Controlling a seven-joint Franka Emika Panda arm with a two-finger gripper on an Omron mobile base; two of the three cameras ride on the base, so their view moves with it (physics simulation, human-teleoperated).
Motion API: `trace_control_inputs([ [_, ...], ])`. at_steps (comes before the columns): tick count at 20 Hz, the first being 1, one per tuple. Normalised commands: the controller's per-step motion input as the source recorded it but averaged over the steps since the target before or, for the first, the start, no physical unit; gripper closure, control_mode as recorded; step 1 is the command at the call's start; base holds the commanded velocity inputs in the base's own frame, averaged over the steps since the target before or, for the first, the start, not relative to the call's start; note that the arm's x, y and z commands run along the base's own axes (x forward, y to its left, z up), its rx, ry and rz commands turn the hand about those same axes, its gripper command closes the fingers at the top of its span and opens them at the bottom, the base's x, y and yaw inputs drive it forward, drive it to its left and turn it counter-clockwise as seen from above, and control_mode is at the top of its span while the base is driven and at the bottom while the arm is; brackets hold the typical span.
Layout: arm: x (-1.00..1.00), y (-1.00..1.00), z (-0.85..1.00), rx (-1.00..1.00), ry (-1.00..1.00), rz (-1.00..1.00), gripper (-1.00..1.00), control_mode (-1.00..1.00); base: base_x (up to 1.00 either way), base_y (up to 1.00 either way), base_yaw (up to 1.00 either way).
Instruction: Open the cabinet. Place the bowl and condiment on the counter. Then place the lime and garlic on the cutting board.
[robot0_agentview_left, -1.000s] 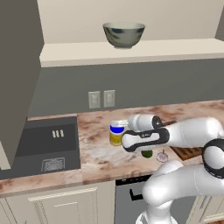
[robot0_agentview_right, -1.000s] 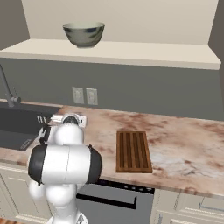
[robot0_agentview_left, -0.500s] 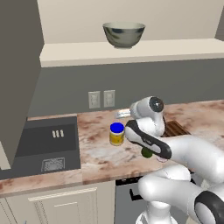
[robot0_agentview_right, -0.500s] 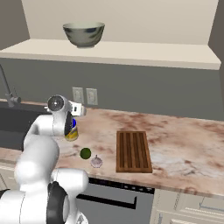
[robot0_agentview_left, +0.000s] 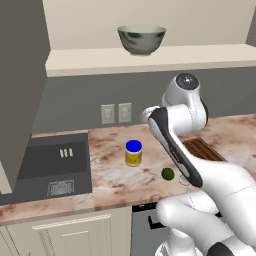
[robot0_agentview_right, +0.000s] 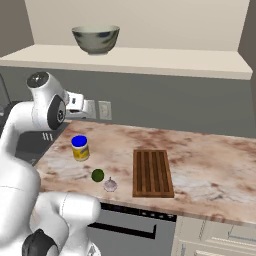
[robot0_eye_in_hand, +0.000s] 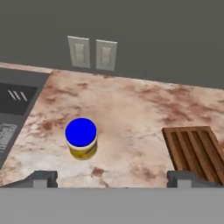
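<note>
Marbled reddish-brown stone makes up the desk (robot0_agentview_left: 112, 172) in my left base view, with the dark sink (robot0_agentview_left: 47, 167) set in at its left. The jar (robot0_agentview_left: 133, 153) stands upright on it, blue lid up, and the lime (robot0_agentview_left: 168, 174) lies near it, to its right and closer to me. My arm (robot0_agentview_left: 175, 145) crosses in front of the board (robot0_agentview_left: 202, 148), so I see just part of that. The bowl (robot0_agentview_left: 141, 39) sits on the pale shelf (robot0_agentview_left: 150, 58) of the open cabinet, whose door (robot0_agentview_left: 20, 85) hangs wide at the left. Two outlets (robot0_agentview_left: 116, 113) are on the wall below the shelf.

In the right base view the bowl (robot0_agentview_right: 95, 39) is on the shelf (robot0_agentview_right: 150, 59) at upper left. The jar (robot0_agentview_right: 80, 148) is on the desk (robot0_agentview_right: 200, 165), the lime (robot0_agentview_right: 98, 175) is in front of it, and the garlic (robot0_agentview_right: 110, 185) lies just beside the lime, near the front edge. The board (robot0_agentview_right: 152, 172) lies flat to their right, bare, slats running away from me. Lime and garlic are both off it.

In the hand view the pincer (robot0_eye_in_hand: 113, 177) hangs above the desk (robot0_eye_in_hand: 131, 118), its tips (robot0_eye_in_hand: 43, 178) wide apart and holding nothing. The jar (robot0_eye_in_hand: 81, 138) stands below, between them but nearer the left tip. A corner of the board (robot0_eye_in_hand: 194, 148) shows at the right, the sink (robot0_eye_in_hand: 15, 109) at the left, and the outlets (robot0_eye_in_hand: 92, 53) on the wall.
</note>
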Motion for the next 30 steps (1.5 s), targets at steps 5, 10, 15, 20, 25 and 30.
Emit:
trace_control_inputs([
  [5,-0.92,-0.02,1.0,-0.17,0.08,0.0,-1.0,-1.0,0.0,0.0,0.0],
  [10,-0.12,0.0,1.0,-0.17,-0.07,0.07,-1.0,-1.0,0.0,0.0,0.0],
  [15,0.62,0.11,0.92,-0.14,-0.16,0.12,-1.0,-1.0,0.0,0.0,0.0],
  [20,0.92,0.23,0.5,-0.12,-0.15,0.15,-1.0,-1.0,0.0,0.0,0.0],
  [25,0.77,0.13,0.63,-0.21,-0.03,0.08,-1.0,-1.0,0.0,0.0,0.0],
  [30,0.62,0.07,0.43,-0.2,0.0,0.01,-1.0,-1.0,0.0,0.0,0.0],
])
